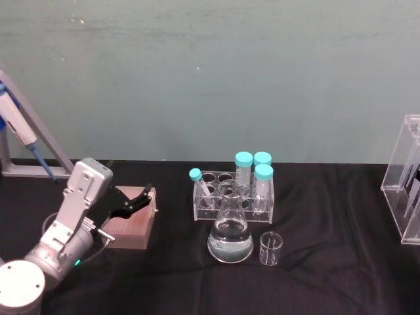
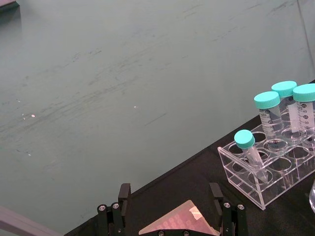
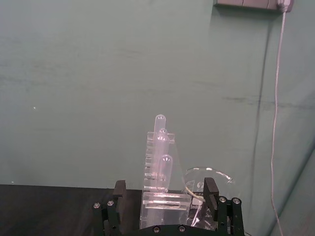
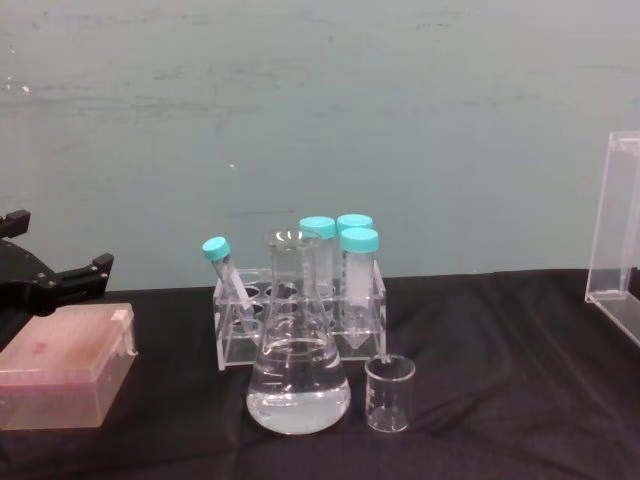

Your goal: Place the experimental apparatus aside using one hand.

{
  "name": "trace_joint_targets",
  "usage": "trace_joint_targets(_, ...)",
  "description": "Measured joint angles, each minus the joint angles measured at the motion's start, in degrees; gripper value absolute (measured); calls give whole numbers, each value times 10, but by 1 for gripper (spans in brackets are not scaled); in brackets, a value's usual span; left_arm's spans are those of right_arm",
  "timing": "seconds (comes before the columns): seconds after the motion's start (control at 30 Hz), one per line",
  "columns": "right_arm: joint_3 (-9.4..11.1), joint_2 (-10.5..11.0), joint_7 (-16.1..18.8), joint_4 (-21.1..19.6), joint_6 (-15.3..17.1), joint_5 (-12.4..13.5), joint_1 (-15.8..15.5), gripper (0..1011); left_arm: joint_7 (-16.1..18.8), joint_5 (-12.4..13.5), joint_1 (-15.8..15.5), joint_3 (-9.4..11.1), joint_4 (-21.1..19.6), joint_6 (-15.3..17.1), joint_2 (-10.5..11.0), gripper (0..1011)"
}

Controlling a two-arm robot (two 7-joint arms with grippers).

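Observation:
The experimental apparatus stands on the black table: a conical flask (image 1: 230,240) with clear liquid, a small beaker (image 1: 270,249) to its right, and a tall acrylic stand (image 1: 405,178) at the table's right edge. In the chest view the flask (image 4: 297,385) and beaker (image 4: 390,394) stand in front. My left gripper (image 1: 144,197), on a silver wrist, hovers open over a pink box (image 1: 133,224) at the left, well apart from the flask. The left wrist view has the box (image 2: 179,221) between the fingers (image 2: 123,195). My right gripper (image 3: 165,192) is open, facing the acrylic stand (image 3: 158,169) with its long pipettes.
A clear rack (image 1: 233,197) of teal-capped tubes stands just behind the flask. A pipette on a grey stand (image 1: 23,134) sits at the far left. A green wall closes the back of the table. Bare black cloth lies between the beaker and the acrylic stand.

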Motion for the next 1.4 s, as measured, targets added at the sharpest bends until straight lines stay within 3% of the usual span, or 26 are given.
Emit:
trace_joint_targets(0.37, 3, 7, 21, -65, 0, 4, -50, 1000, 0, 0, 0, 0, 0, 0, 0, 1000)
trace_joint_targets(0.7, -7, 44, 67, -99, -32, 16, -86, 1000, 0, 0, 0, 0, 0, 0, 0, 1000)
trace_joint_targets(1.4, -28, 133, 163, -65, -83, 83, -70, 1000, 0, 0, 0, 0, 0, 0, 0, 1000)
